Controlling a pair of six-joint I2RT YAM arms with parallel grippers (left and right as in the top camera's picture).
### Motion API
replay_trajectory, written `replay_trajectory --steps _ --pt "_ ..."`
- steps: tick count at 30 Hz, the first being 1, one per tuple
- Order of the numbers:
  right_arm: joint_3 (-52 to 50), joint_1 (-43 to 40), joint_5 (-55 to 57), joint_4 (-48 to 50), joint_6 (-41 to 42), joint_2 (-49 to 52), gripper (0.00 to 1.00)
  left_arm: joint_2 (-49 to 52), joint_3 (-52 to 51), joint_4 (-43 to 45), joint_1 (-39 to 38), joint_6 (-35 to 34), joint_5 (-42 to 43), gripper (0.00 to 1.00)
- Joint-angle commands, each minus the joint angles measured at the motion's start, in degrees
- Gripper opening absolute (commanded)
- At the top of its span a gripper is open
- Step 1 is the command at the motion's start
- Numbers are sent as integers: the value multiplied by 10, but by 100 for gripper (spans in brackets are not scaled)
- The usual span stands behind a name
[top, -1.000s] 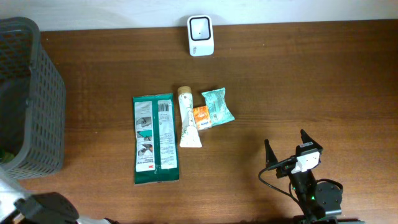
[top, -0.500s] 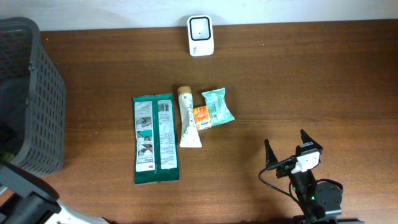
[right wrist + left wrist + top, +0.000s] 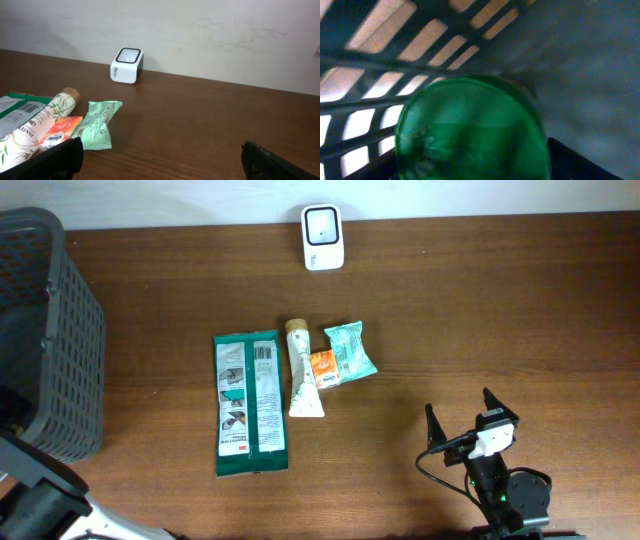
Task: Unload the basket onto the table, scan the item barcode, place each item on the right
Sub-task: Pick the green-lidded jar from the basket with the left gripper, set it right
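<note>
Down inside the basket, at the left end of the bench, a green item w/ a round top fills the left wrist cam, tight against the lattice wall. The left gripper doesn't show clearly, so can't tell if it's released or grasping.

Step in hand is prob. handling that green item. If it's for scanning, grip it square, lift straight up clear of the wall, and carry it to the scanner at the far edge, barcode facing the window. Its barcode side isn't visible.

The right gripper is released, jaws wide, holding nothing, at the near edge.

Mid-bench lie a green pack, tube, orange sachet & teal pouch, close together, near the route. Keep the carry high.
</note>
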Motion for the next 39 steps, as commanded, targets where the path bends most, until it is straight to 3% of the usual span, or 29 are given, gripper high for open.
replay_trajectory --steps 1,3,7,10,15,16,18,21,25,28,34,39 --pt "-5 4 3 -1 4 -4 98 9 -4 21 -3 6 109 78" --pt "-5 4 3 -1 4 -4 98 9 -4 31 -23 49 115 79" --pt "-5 4 3 -1 4 -4 99 9 -4 42 -40 55 114 82" --pt "-5 4 3 -1 4 -4 98 9 -4 75 -40 55 113 100" --pt "-5 4 3 -1 4 -4 98 10 -4 110 -40 79 113 100" --pt "-5 4 3 -1 4 -4 98 17 -4 100 -40 79 113 98" --pt "-5 4 3 -1 4 -4 98 22 -4 89 -37 79 107 77" --pt "-5 4 3 -1 4 -4 98 19 -2 89 -37 79 107 58" --pt "-5 4 3 -1 4 -4 99 -47 16 86 -38 79 109 46" --pt "-5 4 3 -1 4 -4 98 -135 21 92 -43 61 126 45" --pt "-5 4 3 -1 4 -4 98 -364 23 173 -59 -11 290 41" --pt "-5 4 3 -1 4 -4 98 -437 23 176 -279 -10 295 43"
